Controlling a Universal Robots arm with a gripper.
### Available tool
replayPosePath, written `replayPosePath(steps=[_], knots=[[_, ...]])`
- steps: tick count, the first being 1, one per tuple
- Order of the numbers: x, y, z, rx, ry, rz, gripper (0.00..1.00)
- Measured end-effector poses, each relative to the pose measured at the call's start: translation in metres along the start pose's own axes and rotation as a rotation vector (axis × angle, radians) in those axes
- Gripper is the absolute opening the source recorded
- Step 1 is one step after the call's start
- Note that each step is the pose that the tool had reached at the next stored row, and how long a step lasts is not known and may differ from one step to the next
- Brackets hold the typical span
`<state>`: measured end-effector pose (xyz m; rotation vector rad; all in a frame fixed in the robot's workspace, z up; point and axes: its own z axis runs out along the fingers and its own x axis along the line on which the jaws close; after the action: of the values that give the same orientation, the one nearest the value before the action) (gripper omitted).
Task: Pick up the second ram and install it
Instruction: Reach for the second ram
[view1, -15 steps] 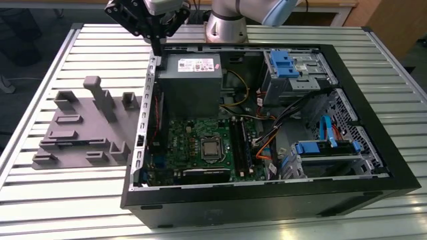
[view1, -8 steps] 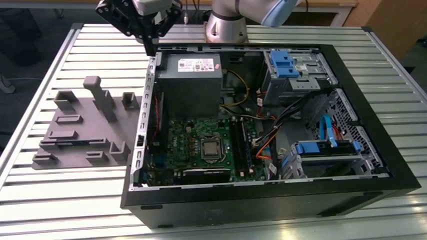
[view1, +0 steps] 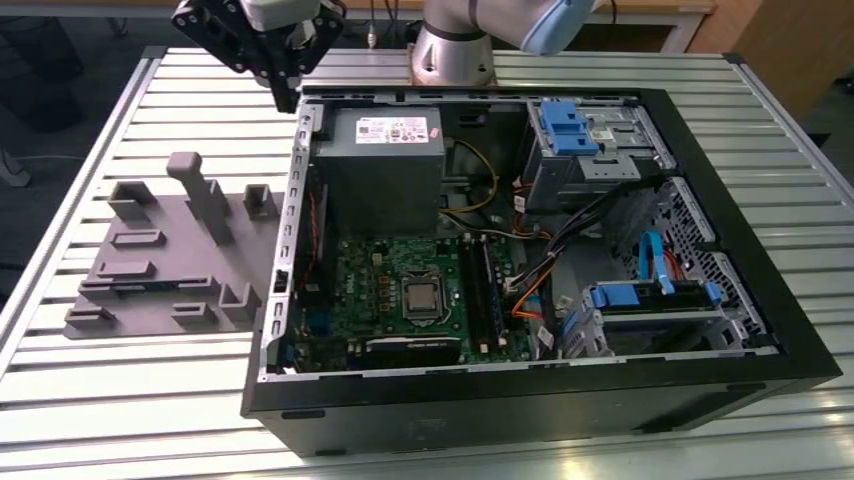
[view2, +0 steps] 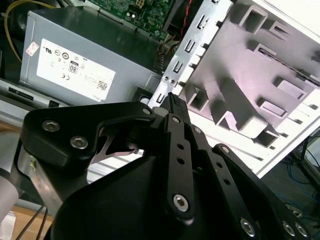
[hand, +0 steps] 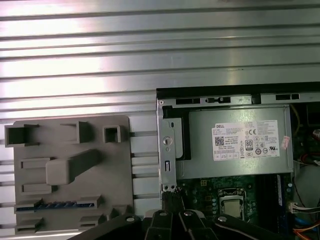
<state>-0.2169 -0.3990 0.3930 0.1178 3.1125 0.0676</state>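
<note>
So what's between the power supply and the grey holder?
In the first wrist view, the case's metal wall and a bare strip of table separate the power supply from the holder.

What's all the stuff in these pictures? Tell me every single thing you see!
table: one, silver slatted metal, under everything.
holder tray: one, grey, on the table, on the exterior view's left of the computer case.
second ram: one, blue-green, lying in a slot of the holder tray.
computer case: one, black, open, on the table.
power supply: one, grey with a white label, inside the case.
motherboard: one, green, inside the case beside the power supply.
drive brackets: two, blue, on the case's exterior-view right side.
robot arm: one, grey and blue, behind the case.
end effector: one, black, shut and empty, above the case corner nearest the tray.
</note>
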Motion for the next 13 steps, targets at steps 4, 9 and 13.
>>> replayPosePath(steps=[4, 9, 13], knots=[[0.0066, -0.0005, -0.0001, 0.0000, 0.0000, 0.000, 0.11], [0.0146, -0.0011, -0.0002, 0.0001, 0.0001, 0.000, 0.11], [0.0214, -0.0016, -0.0002, 0.0000, 0.0000, 0.000, 0.11]])
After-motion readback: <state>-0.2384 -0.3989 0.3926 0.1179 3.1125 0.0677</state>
